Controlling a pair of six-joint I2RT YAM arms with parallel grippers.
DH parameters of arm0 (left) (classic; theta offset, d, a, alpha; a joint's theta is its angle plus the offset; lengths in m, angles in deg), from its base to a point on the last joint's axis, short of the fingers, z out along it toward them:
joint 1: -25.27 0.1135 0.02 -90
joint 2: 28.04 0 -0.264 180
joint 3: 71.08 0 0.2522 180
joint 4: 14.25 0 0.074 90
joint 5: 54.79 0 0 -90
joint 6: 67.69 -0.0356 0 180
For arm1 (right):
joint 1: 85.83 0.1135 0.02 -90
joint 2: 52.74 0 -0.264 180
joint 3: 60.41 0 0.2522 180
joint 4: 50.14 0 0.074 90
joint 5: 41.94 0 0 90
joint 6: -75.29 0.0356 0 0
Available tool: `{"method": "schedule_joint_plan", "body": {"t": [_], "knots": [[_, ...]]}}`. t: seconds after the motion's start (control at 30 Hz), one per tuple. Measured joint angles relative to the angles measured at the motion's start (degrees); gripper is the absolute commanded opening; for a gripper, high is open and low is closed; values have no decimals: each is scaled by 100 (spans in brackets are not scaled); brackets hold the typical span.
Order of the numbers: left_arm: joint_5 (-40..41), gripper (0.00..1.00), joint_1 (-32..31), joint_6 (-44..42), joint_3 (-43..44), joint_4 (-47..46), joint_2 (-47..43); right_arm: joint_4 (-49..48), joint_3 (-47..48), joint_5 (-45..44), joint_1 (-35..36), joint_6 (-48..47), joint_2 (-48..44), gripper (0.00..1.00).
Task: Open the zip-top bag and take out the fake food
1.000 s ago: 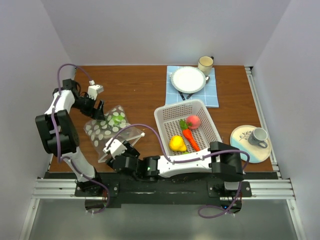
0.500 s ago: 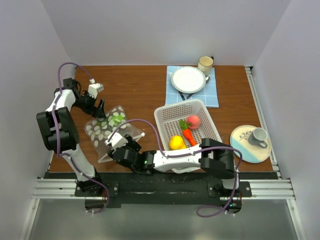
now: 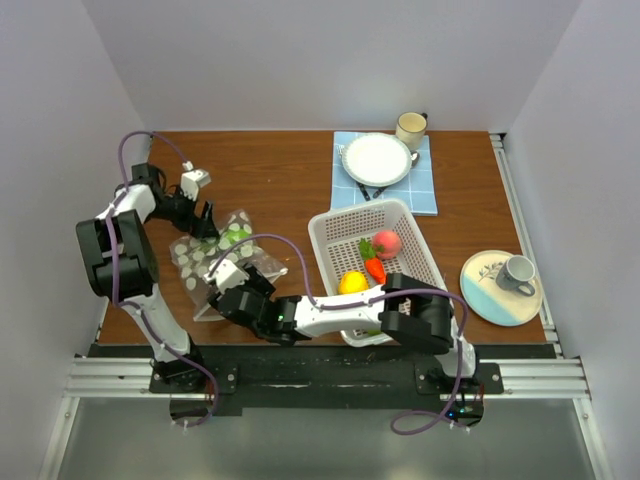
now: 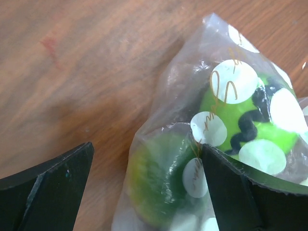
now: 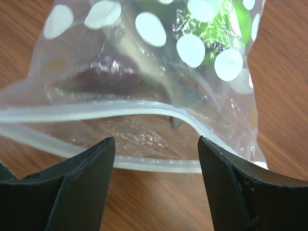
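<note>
The zip-top bag [image 3: 212, 262] lies at the table's left, clear with white dots. In the left wrist view its closed end [image 4: 192, 106] holds green fake food [image 4: 159, 187], which sits between the fingers of my open left gripper [image 4: 147, 190]; one fingertip [image 4: 226, 178] touches the plastic. My right gripper [image 5: 156, 190] is open at the bag's gaping mouth [image 5: 144, 137], its tips either side of the zip strip. A dark purple piece [image 5: 96, 79] shows inside. A yellow pear [image 3: 352, 283], a carrot [image 3: 375, 268] and a peach [image 3: 387, 244] lie in the basket.
The white perforated basket [image 3: 345, 215] stands right of the bag, and my right arm reaches across in front of it. A white plate [image 3: 377, 158] on a blue cloth [image 3: 425, 195] and a mug [image 3: 411, 127] are at the back. A cup on a saucer [image 3: 500, 285] is at the right.
My right arm has reached forward and lowered its gripper at the bag's mouth. The left gripper has shifted slightly at the bag's far end, jaws a little wider.
</note>
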Motion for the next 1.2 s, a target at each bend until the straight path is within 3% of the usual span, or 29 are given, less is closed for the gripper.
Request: {"method": "schedule_joint_plan", "body": {"t": [0.1, 0.13, 0.3, 0.43, 0.5, 0.7, 0.9, 1.2], "knots": [[42, 81, -20, -61, -168, -24, 68, -20, 81, 87, -87, 37, 131, 75], [46, 71, -20, -92, -205, -26, 120, -22, 87, 131, -122, 61, 166, 75], [9, 49, -15, -293, -269, 11, 227, -96, 90, 260, -247, 157, 264, 76], [31, 10, -15, -400, -313, 105, 229, -136, 90, 332, -271, 223, 299, 76], [42, 0, -15, -474, -313, 256, 229, -157, 90, 339, -269, 262, 299, 76], [-98, 0, -15, -599, -136, 931, 138, -184, 90, 339, -267, 306, 299, 76], [-306, 1, -79, -599, -61, 1419, -573, -186, 87, 341, -267, 328, 299, 76], [-205, 3, -164, -584, -664, 1215, -809, -382, -74, 737, -267, 433, 299, 78]]}}
